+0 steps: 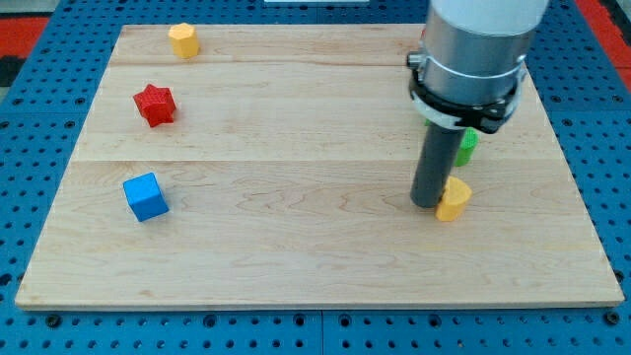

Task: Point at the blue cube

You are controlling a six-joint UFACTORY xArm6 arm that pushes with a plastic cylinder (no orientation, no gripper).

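The blue cube (146,196) lies on the wooden board (296,247) near its left edge, in the lower half. My tip (427,203) stands on the board at the view's right, far to the right of the blue cube. A yellow block (454,199) sits right next to the tip, on its right side. A green block (465,146) shows partly behind the rod, above the yellow one.
A red star-shaped block (155,105) lies at the upper left. A yellow hexagonal block (183,40) sits near the board's top edge at the left. The board rests on a blue perforated base (315,335).
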